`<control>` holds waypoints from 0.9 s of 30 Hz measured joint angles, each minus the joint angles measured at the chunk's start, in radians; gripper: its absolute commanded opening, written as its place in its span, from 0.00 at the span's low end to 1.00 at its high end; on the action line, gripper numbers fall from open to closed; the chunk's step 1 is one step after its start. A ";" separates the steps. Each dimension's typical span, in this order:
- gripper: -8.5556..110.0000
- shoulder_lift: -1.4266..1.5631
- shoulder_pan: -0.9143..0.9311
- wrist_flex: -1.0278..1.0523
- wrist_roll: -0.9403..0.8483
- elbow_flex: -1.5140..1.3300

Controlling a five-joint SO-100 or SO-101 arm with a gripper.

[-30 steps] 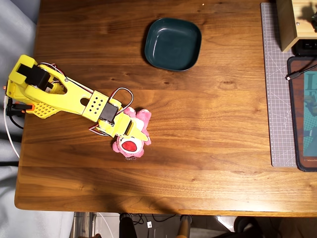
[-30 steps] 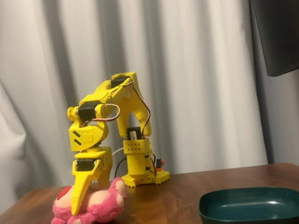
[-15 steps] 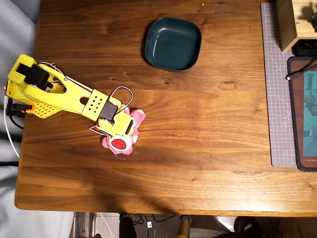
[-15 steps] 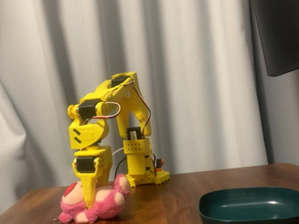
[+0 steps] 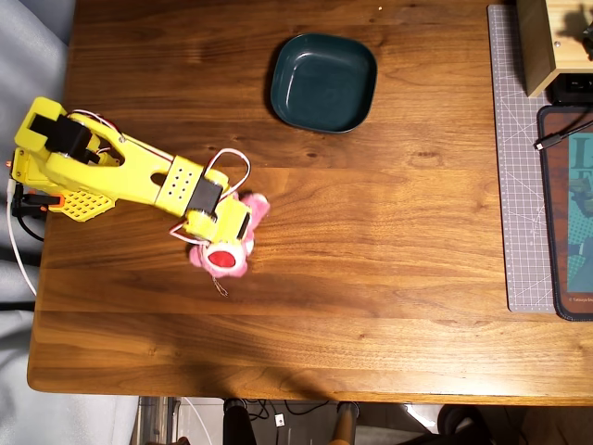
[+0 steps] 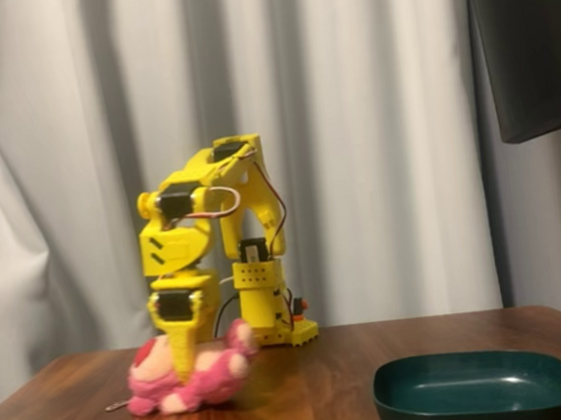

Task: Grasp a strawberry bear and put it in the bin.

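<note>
In the overhead view the gripper [image 5: 225,243] covers the upper body of the strawberry bear [image 5: 225,260]; fingertips are hidden. The wooden box [image 5: 537,42] and dark mat [image 5: 565,213] are cut off at the right edge. In the fixed view the finger [image 6: 183,353] hides the bear's middle.

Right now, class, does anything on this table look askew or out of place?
Only the strawberry bear: it lies on the table under the tool, a thin loop trailing from it. The bin sits flat and empty.
</note>
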State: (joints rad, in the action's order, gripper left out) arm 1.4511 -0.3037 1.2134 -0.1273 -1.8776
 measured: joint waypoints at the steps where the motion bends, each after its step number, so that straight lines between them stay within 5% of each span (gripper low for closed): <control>1: 0.07 0.021 0.020 0.014 0.005 0.000; 14: 0.07 0.245 0.609 0.374 0.183 0.417; 27: 0.07 -0.114 0.721 0.336 0.184 1.020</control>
State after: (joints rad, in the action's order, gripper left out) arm 1.3376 0.4172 1.5493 0.0568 -0.8575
